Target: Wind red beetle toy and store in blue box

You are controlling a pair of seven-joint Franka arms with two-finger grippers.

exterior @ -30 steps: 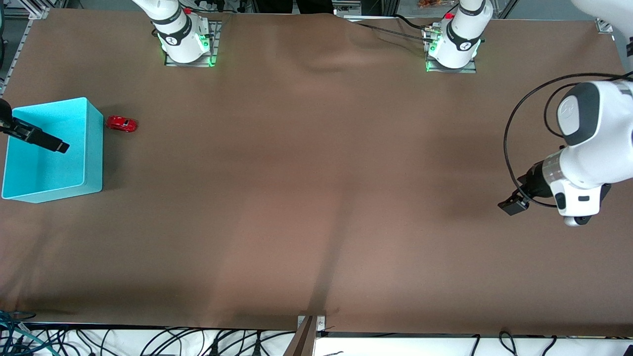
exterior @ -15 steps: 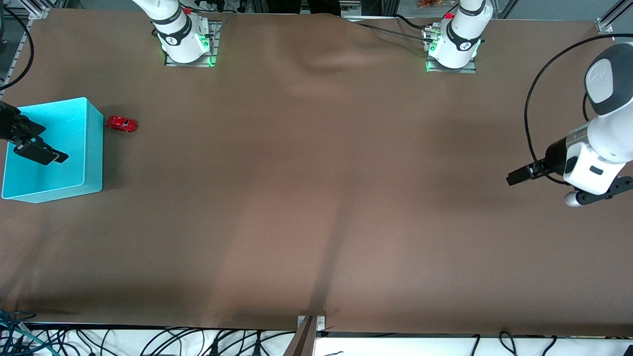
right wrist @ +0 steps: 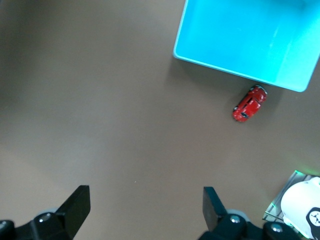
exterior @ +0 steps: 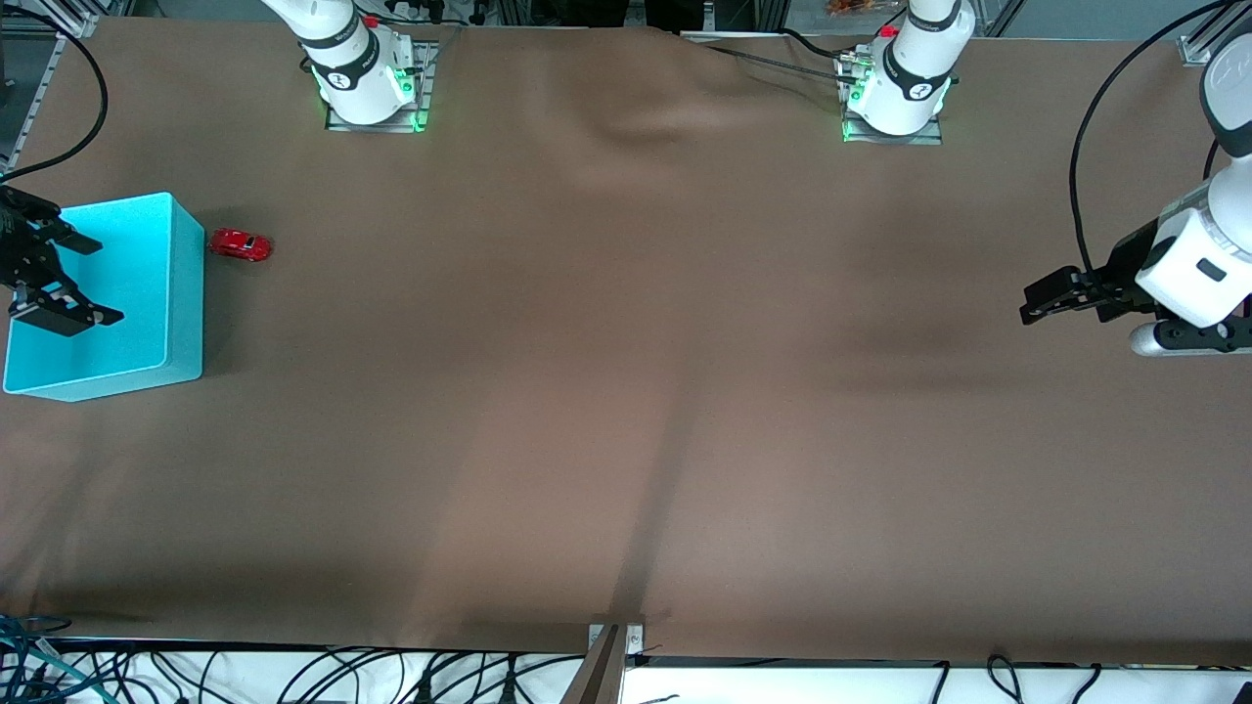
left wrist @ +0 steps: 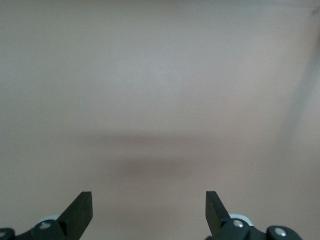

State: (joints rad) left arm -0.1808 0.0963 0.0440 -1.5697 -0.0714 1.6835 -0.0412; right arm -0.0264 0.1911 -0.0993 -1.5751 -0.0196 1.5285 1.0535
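The tiny glossy red beetle-shaped toy car is seen on its wheels on the brown cloth-covered desk, at the right arm's end, just beside the wall of the rectangular light cyan-blue plastic box and apart from it by a thin gap; in the right wrist view the car is also seen just outside the box, near one corner, with a green-lit white arm base at the frame edge. Nothing is seen inside the visible part of the box. The right gripper is held in the air over bare desk, out past the box's wall on the car's side; its jaws are released, spread wide, nothing is gripped. The car is thus outside the jaws, with bare desk between them. The left gripper is held over bare desk at the left arm's end, well apart from both car and box; in the left wrist view its jaws are shown released and spread wide over plain brown cloth, nothing between them. Both white arm bases with green lights are seen along the desk edge farthest from the front camera. Cables are seen under the desk edge nearest the camera.
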